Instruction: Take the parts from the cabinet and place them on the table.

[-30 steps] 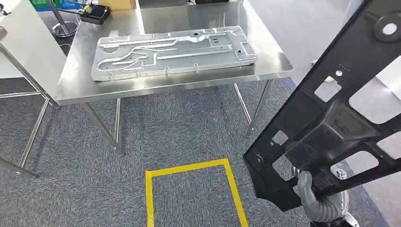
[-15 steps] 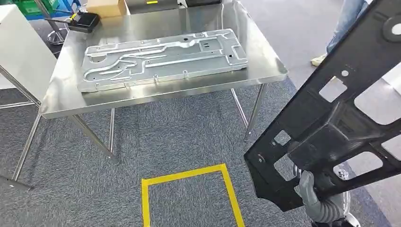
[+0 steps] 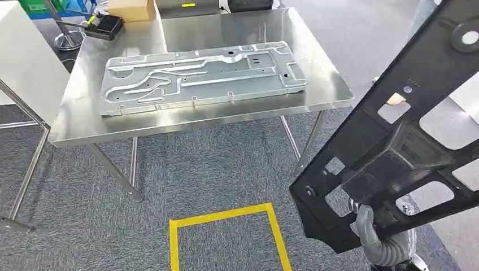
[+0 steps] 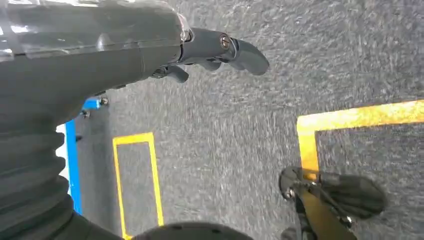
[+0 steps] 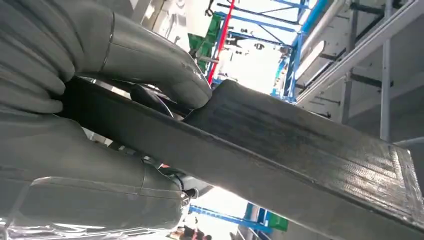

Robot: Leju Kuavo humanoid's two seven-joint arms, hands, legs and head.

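The right hand (image 5: 100, 125) grips the black panel (image 3: 395, 141) near its lower edge — the panel rises above it, well short of the table (image 3: 85, 124). The left hand (image 4: 210, 50) hangs down, seemingly holding nothing. Such a low grip could let the panel swing — striking the table edge.

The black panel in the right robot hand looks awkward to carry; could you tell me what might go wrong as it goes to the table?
1. The right robot hand grips the black panel near one end, so the long free end could lever and slip.
2. The silver plate already covers much of the table; the panel may strike it or overhang the edge.
3. The left robot hand hangs idle, giving no support.
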